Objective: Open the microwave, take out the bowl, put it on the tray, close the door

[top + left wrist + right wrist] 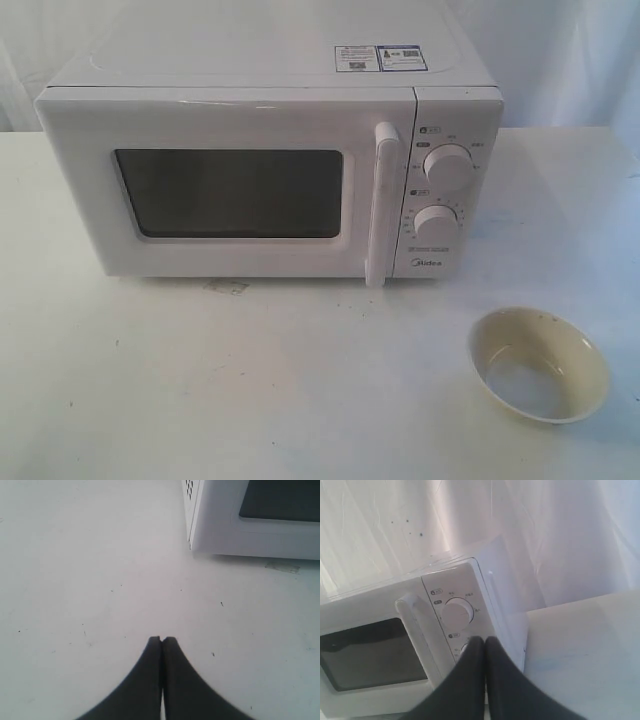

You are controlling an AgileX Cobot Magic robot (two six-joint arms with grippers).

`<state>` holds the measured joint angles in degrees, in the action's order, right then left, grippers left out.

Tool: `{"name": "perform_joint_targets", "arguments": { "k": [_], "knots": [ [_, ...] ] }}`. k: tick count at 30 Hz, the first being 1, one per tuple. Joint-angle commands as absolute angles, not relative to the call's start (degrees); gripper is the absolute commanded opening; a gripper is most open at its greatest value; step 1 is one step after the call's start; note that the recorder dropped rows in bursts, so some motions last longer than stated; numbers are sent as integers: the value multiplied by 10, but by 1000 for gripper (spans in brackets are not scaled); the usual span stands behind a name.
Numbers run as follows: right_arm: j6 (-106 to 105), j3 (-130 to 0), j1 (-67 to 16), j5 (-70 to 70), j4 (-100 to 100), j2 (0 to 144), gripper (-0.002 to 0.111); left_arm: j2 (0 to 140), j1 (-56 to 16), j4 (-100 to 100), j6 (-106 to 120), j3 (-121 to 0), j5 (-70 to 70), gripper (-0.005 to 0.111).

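One white boxy microwave (270,170) and one glossy cream bowl (540,363) occupy the worktop (250,390). The left pincer (162,639) and right pincer (485,639) are pressed together.

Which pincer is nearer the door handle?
Right. The right pincer faces the knob panel beside the handle; the left pincer hangs off the far corner of the microwave, handle unseen.
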<state>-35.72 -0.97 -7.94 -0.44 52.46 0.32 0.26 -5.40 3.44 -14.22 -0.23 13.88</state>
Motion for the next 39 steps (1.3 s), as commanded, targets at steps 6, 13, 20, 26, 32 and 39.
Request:
{"name": "perform_joint_targets", "arguments": {
  "k": [6, 13, 20, 26, 32, 39],
  "knots": [
    [-284, 0, -74, 7, 467, 0, 0, 0, -52, 37, -141, 0, 142, 0],
    [-6, 0, -74, 112, 100, 0, 0, 0, -52, 37, -141, 0, 142, 0],
    [22, 0, -74, 205, 34, 0, 0, 0, -52, 37, -141, 0, 142, 0],
    [22, 0, -74, 205, 34, 0, 0, 0, -52, 37, -141, 0, 142, 0],
    [22, 0, -74, 205, 34, 0, 0, 0, -52, 37, -141, 0, 142, 0],
    [22, 0, -74, 205, 29, 0, 0, 0, -52, 37, -141, 0, 142, 0]
  ]
}}
